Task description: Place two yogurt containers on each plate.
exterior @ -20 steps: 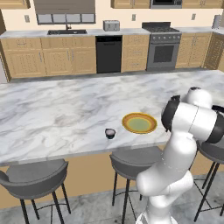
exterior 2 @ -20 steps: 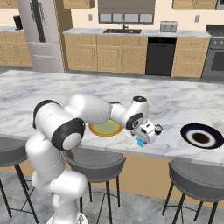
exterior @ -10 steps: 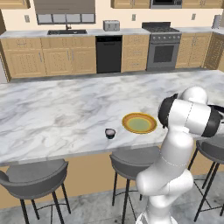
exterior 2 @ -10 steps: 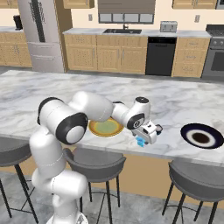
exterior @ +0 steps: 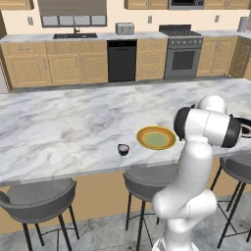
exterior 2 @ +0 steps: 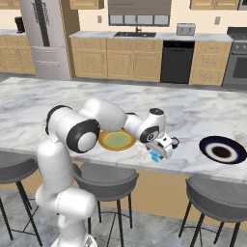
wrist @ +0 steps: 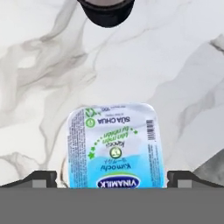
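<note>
A light blue boxy yogurt tub [wrist: 116,144] with a printed lid lies on the marble counter, directly under my gripper [wrist: 113,178]. The gripper is open, one fingertip [wrist: 41,178] on each side of the tub, and holds nothing. Just beyond the tub stands a dark round cup [wrist: 106,8]. From the right base, the gripper [exterior 2: 161,150] hovers over the tub [exterior 2: 155,157] near the counter's front edge, between the yellow-rimmed plate [exterior 2: 117,141] and the dark plate [exterior 2: 222,150]. Another dark yogurt cup [exterior: 123,149] stands left of the yellow plate [exterior: 156,138]. Both plates look bare.
Bar stools [exterior 2: 107,179] stand under the counter's front edge. The wide marble island [exterior: 59,127] stretches left and back. Cabinets, a dishwasher and a stove line the far wall.
The arm has swung its elbow and the hand has settled slightly lower over the blue tub. The jaws have stayed open, and the containers and plates have not moved.
</note>
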You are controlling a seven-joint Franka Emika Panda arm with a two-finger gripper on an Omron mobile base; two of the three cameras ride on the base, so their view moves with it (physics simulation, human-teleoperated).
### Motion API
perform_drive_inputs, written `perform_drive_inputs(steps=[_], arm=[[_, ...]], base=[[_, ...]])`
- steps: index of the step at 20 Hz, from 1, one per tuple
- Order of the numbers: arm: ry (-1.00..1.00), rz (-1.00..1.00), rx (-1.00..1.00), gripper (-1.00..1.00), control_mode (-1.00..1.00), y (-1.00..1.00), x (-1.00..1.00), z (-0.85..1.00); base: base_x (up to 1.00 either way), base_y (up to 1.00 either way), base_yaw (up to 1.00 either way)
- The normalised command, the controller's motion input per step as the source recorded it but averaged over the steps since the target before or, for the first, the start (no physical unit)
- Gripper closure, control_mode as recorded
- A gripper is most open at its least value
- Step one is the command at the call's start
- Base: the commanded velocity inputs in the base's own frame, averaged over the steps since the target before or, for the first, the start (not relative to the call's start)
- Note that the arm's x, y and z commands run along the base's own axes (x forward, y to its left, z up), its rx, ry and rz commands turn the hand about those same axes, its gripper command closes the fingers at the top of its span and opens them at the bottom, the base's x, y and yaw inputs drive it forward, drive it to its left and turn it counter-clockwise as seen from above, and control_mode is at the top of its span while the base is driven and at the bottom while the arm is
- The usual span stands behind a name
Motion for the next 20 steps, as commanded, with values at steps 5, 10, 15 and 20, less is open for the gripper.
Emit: perform_drive_inputs(steps=[5,10,15,20], arm=[[0.00,0.01,0.01,-1.00,-1.00,-0.08,0.20,-0.15],[0.00,0.01,0.01,-1.00,-1.00,-0.17,0.04,-0.06],[0.00,0.01,0.00,-1.00,-1.00,-0.04,0.01,-0.12],[0.00,0.00,0.00,-1.00,-1.00,0.00,0.03,-0.14]], base=[[0.00,0.00,0.00],[0.00,0.00,0.00],[0.00,0.00,0.00],[0.00,0.00,0.00]])
